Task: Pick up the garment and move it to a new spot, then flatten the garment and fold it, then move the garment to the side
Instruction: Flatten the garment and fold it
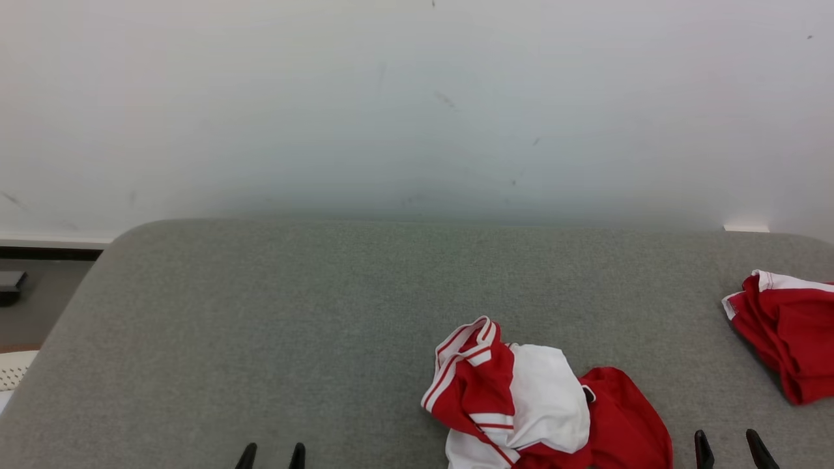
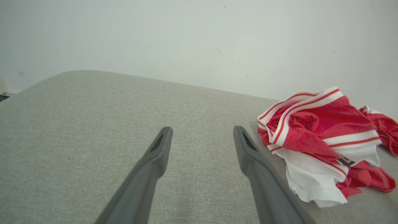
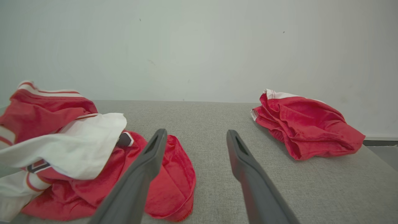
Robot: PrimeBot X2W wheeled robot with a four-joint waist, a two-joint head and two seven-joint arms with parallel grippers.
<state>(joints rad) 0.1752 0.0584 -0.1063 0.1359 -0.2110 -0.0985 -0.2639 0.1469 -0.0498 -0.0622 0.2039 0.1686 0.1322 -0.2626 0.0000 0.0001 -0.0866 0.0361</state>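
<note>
A crumpled red and white garment (image 1: pixel 541 400) lies in a heap near the front of the grey padded table (image 1: pixel 260 312), right of centre. The left wrist view has the garment (image 2: pixel 320 140) at its right, and the right wrist view has the garment (image 3: pixel 77 155) at its left. My left gripper (image 1: pixel 270 456) stands open at the bottom edge, left of the heap and apart from it, with nothing between its fingers (image 2: pixel 161 146). My right gripper (image 1: pixel 730 449) is open too, just right of the heap; its left finger (image 3: pixel 152 152) overlaps the red cloth in the wrist view.
A second red garment with white trim (image 1: pixel 788 332) lies bunched at the table's right edge, and this second garment (image 3: pixel 304 124) sits at the right of the right wrist view. A pale wall (image 1: pixel 417 104) rises behind the table. Left of the table a dark object (image 1: pixel 12 285) lies on the floor.
</note>
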